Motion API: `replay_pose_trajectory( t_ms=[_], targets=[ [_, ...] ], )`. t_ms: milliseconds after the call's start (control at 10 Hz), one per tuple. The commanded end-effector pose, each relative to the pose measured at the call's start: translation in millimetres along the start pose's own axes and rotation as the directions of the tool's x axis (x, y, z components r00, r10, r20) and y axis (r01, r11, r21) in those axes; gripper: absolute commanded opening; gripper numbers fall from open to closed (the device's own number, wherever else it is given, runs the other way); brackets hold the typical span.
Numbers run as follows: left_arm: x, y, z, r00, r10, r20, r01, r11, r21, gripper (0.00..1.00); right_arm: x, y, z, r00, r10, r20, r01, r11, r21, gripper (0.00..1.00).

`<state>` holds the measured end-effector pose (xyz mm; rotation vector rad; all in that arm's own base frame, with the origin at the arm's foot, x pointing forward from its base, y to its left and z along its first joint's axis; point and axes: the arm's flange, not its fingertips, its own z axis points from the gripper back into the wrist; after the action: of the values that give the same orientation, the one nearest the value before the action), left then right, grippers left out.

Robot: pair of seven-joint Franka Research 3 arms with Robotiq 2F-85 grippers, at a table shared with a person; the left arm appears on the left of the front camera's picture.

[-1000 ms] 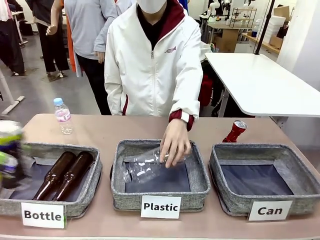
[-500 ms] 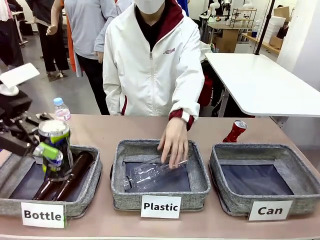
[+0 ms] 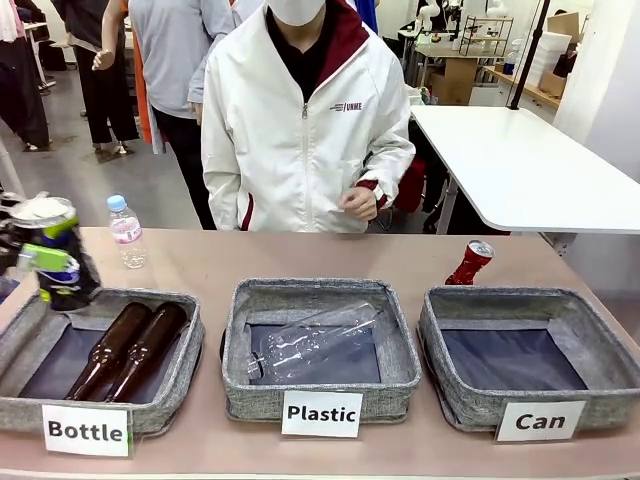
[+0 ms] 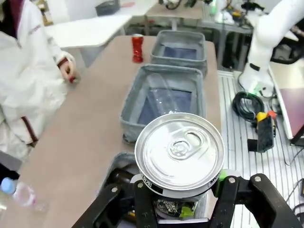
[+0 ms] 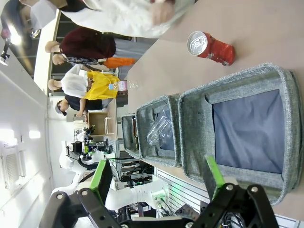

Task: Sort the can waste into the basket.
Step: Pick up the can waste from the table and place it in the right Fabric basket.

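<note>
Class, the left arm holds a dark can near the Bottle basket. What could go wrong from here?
1. The dark can, held in the jaws of the left gripper, hangs by the Bottle basket; releasing here would likely mis-sort it.
2. The Can basket is at the opposite end; crossing the Plastic basket, a slip could drop it there.
3. The red can stands just behind the Can basket; an arriving arm might knock it over.

Glossy metal dark can (image 4: pixel 179 151), rough grey cloth basket (image 3: pixel 460 400), matt table (image 3: pixel 200 262)
</note>
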<state>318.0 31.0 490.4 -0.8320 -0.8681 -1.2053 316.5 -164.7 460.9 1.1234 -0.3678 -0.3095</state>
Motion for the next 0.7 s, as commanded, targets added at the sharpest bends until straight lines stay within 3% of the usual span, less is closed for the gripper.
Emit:
replay_pose_trajectory(
  t_ms=[0, 200, 400, 600],
  targets=[
    [-2, -2, 0, 0.999, 0.002, 0.033, -0.003, 1.000, 0.019, 0.45, 3, 1, 0, 1.000, 0.023, 0.010, -0.023, 0.999, 0.029, 1.00],
    [16, 11, -44, 0.999, -0.044, 0.008, 0.044, 0.999, -0.005, 0.45, 3, 1, 0, 1.000, 0.023, 0.010, -0.023, 0.999, 0.029, 1.00],
    [67, 6, -116, 0.990, -0.139, 0.037, 0.143, 0.981, -0.132, 0.45, 0, 0, 0, 1.000, 0.000, 0.000, 0.000, 1.000, 0.000, 1.00],
    [129, -34, -215, 0.941, -0.313, 0.129, 0.333, 0.925, -0.184, 0.45, -13, 5, 97, 0.995, 0.032, 0.090, -0.020, 0.991, -0.136, 1.00]
  ],
)
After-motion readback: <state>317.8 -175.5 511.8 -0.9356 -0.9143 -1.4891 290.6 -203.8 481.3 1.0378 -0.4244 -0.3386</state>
